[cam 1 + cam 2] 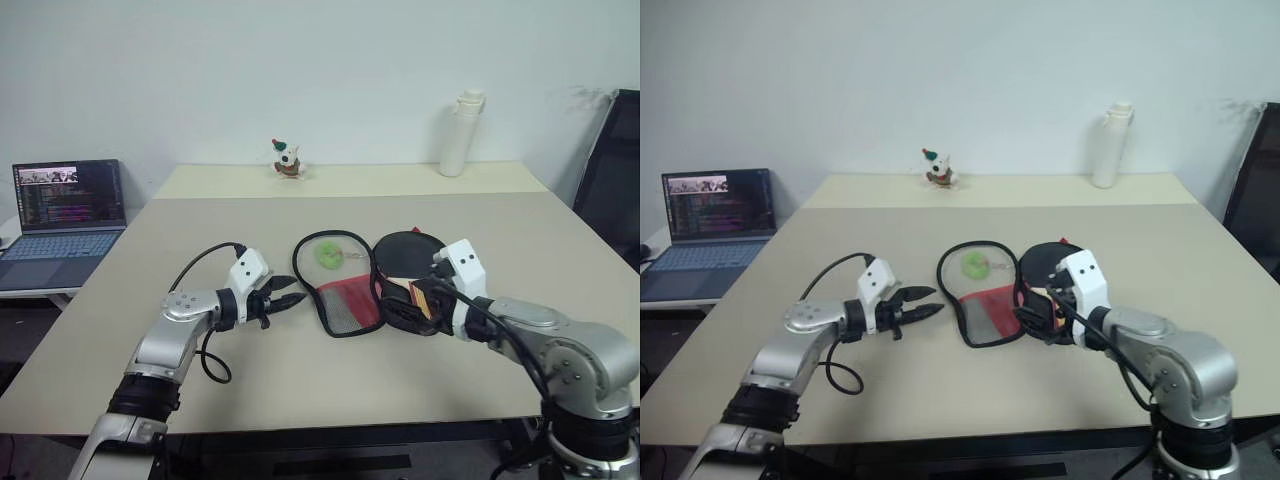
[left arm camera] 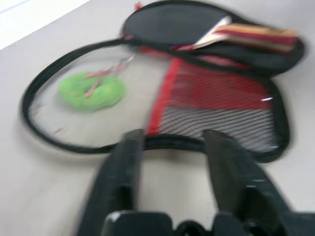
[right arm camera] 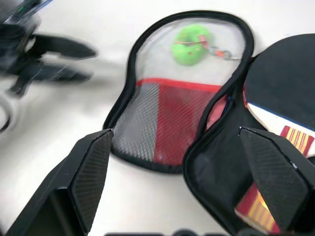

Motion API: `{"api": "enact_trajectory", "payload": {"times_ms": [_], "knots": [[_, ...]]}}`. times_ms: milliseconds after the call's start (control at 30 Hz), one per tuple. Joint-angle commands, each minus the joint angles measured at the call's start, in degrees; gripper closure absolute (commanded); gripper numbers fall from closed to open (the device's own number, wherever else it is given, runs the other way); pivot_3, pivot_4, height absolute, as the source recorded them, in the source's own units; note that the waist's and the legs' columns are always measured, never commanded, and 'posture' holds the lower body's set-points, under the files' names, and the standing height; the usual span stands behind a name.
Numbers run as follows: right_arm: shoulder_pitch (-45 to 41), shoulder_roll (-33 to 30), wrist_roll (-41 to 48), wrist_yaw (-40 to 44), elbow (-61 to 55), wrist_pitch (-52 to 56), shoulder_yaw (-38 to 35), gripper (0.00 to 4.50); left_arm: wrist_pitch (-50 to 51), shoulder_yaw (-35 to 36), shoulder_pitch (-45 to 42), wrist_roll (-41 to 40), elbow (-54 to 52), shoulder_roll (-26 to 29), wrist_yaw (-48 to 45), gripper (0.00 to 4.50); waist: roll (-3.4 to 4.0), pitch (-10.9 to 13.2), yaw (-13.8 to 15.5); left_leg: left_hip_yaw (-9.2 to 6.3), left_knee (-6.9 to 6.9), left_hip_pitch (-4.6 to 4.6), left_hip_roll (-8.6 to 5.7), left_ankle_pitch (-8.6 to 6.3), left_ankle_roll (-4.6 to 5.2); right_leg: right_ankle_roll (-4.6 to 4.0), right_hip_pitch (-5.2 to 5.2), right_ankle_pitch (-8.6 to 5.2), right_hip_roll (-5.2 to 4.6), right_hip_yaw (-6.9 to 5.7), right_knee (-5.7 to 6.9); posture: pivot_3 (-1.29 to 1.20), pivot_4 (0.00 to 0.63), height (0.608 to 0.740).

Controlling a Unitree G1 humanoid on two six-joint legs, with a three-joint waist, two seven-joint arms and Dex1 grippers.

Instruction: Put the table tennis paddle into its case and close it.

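Note:
The case [image 1: 343, 303] lies unzipped and spread flat mid-table, its mesh and red flap to the left. The table tennis paddle [image 1: 403, 254] rests in the case's right half, black face up, with its striped wooden handle [image 3: 293, 138] pointing toward me. A small yellow-green ring [image 1: 328, 254] sits inside the mesh flap. My left gripper [image 1: 294, 291] hovers just left of the flap's zip edge, open and holding nothing. My right gripper [image 3: 182, 179] is wide open over the near end of the case, by the handle, with nothing gripped.
An open laptop [image 1: 68, 210] stands on a side table at the left. At the table's far edge are a white bottle [image 1: 460, 133] and a small figurine [image 1: 288, 160]. A black chair [image 1: 612, 180] is at the right.

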Motion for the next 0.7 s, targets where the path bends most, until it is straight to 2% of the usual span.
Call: {"api": "enact_trajectory", "payload": {"times_ms": [33, 67, 100, 400, 700], "knots": [[-0.3, -3.5, 0.4, 2.0, 0.3, -2.6, -2.4, 0.0, -3.1, -0.5, -4.0, 3.4, 7.1, -0.8, 2.4, 3.97, -0.01, 0.0, 0.0, 0.02, 0.0, 0.0, -0.01, 0.0, 0.0, 0.0, 0.0, 0.0, 0.0, 0.0, 0.0, 0.0, 0.15, 0.74], [-0.4, -3.8, 0.3, 1.9, 0.7, -3.0, -2.5, 0.0, -3.7, -0.8, -4.9, 4.1, 9.2, -1.2, 2.9, 4.39, -0.02, 0.0, 0.0, 0.04, -0.01, 0.0, -0.01, 0.0, 0.0, 0.01, -0.01, 0.0, 0.0, -0.01, -0.01, 0.0, 0.15, 0.74], [-0.5, -4.1, 0.1, 1.7, 1.1, -3.4, -2.6, 0.0, -3.9, -1.0, -5.8, 4.7, 11.3, -1.6, 3.2, 4.48, -0.02, 0.0, 0.0, 0.06, -0.01, 0.0, -0.02, 0.0, 0.0, 0.01, -0.01, 0.01, 0.0, -0.01, -0.02, 0.0, 0.15, 0.74], [-0.4, -3.9, -0.3, 0.5, 1.5, -5.1, -2.2, 0.0, -9.2, -3.0, -12.1, 9.8, 27.1, -6.5, 5.9, 4.48, -0.05, 0.0, 0.1, 0.09, 0.0, -0.04, -0.01, -0.03, 0.06, 0.02, -0.03, 0.01, -0.01, 0.0, -0.04, 0.0, 0.15, 0.74], [0.3, -4.8, -0.5, 0.5, 1.7, -5.9, -1.9, 0.0, -15.4, -2.3, -19.9, 9.6, 36.8, -15.3, 5.3, 4.48, -0.11, 0.0, 1.2, 0.09, 0.06, -0.09, -0.09, -0.03, 0.06, 0.09, -0.01, 0.05, -0.06, -0.04, -0.08, 0.0, 0.15, 0.74]]}}
